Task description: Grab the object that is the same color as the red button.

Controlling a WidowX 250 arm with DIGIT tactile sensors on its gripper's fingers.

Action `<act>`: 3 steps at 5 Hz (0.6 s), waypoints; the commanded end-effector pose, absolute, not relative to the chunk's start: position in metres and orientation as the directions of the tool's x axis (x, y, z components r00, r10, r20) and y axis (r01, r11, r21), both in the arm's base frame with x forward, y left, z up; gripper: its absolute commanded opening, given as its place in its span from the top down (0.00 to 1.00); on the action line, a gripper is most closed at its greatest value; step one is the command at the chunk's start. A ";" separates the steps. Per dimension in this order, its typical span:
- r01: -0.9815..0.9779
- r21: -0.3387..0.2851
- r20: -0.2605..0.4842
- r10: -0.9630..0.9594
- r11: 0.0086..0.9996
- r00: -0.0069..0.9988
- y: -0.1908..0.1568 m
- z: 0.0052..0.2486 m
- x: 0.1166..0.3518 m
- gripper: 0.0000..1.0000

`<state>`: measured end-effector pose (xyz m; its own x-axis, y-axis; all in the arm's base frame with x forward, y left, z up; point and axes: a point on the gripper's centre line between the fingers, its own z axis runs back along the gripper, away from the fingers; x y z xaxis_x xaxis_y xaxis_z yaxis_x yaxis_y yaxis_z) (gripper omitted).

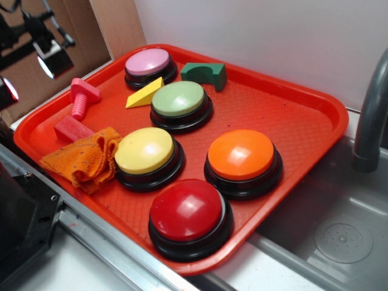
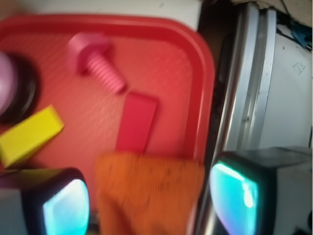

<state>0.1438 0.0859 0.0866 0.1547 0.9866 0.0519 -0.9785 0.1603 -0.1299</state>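
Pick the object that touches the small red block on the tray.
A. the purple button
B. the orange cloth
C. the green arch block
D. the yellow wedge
B: in the exterior view the orange cloth lies against the near end of the red block, and the wrist view shows the cloth's edge meeting the block; the other three sit apart from it.

Five dome buttons (image 1: 189, 209), three blocks (image 1: 73, 128), one bolt (image 1: 83, 96), one cloth (image 1: 85, 159), seemingly one tray (image 1: 291, 115).

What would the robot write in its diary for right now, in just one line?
stage: approach | hand: open, above tray | target: red block, not held, beside orange cloth | reference: red button
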 end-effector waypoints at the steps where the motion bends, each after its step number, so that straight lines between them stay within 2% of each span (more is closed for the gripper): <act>1: -0.995 -0.066 0.203 0.977 0.079 0.064 0.109 0.060 0.157 0.00; 3: -0.997 -0.019 0.247 0.967 0.068 0.061 0.112 0.035 0.159 0.00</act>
<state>0.1629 0.1116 0.0278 0.0593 0.9707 0.2327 -0.9982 0.0594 0.0063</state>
